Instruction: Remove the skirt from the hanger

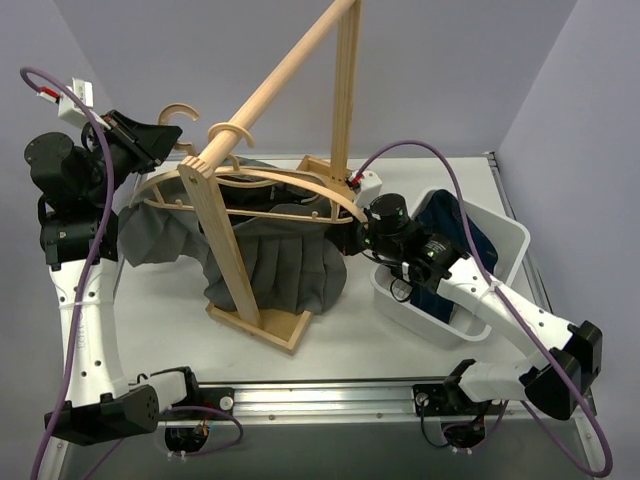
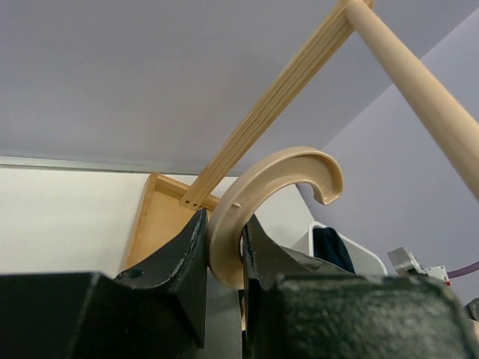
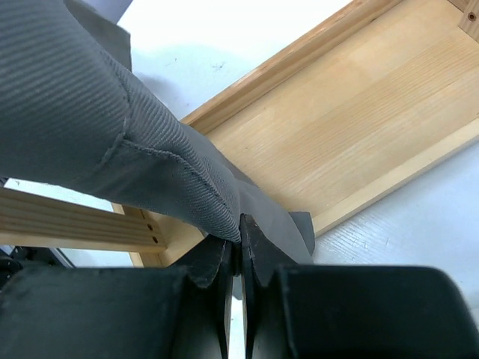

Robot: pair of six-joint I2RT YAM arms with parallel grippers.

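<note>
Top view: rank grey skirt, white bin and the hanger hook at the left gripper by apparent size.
1. grey skirt, largest, though the rack covers part of it
2. white bin, partly behind the right arm
3. hanger hook, smallest by far

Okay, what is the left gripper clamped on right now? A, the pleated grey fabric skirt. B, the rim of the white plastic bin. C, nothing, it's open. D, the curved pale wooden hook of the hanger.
D: the left gripper has its black fingers pressed on either side of the curved pale wooden hook, while the right gripper pinches the pleated grey fabric skirt.
</note>
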